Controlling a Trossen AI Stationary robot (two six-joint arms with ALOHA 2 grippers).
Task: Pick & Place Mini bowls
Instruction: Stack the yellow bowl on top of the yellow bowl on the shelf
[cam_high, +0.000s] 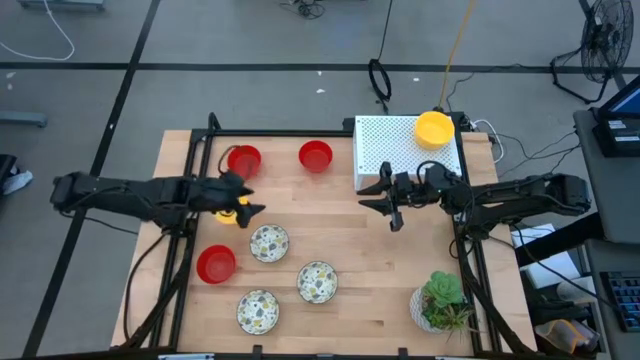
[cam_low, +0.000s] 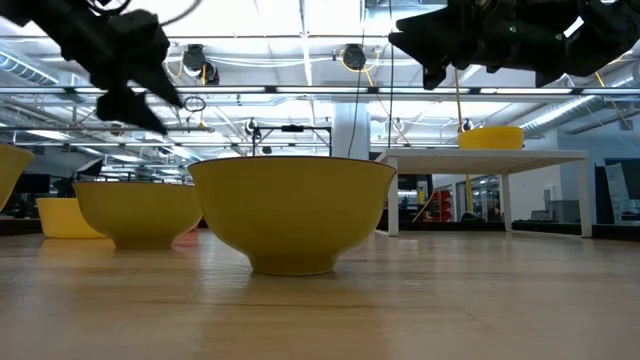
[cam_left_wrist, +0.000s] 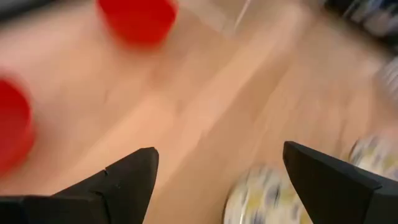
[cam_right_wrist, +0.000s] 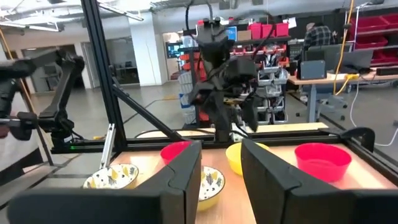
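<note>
On the left of the wooden table (cam_high: 340, 250), the left gripper (cam_high: 245, 205) hangs over the boards with its jaws spread wide and nothing between them; in its wrist view the 2 dark fingers (cam_left_wrist: 124, 180) stand far apart above bare wood. A small yellow bowl (cam_high: 228, 215) lies right under that gripper, mostly hidden by it. Just behind it sits a red bowl (cam_high: 244, 160), and nearer the front edge on the left lies another red bowl (cam_high: 216, 264). Toward the middle, 3 speckled bowls form a loose triangle: 1 (cam_high: 269, 243) close to the left gripper, 1 (cam_high: 258, 311) at the front, and 1 (cam_high: 317, 282) beside them. A third red bowl (cam_high: 315, 156) rests at the back, just beside the white perforated box (cam_high: 395, 150). On top of that box, at its far right corner, stands a yellow bowl (cam_high: 434, 129). The right gripper (cam_high: 392, 208) hovers in front of the box, its fingers (cam_right_wrist: 180, 180) set narrowly apart and holding nothing. A potted plant (cam_high: 440, 303) stands at the front right.
</note>
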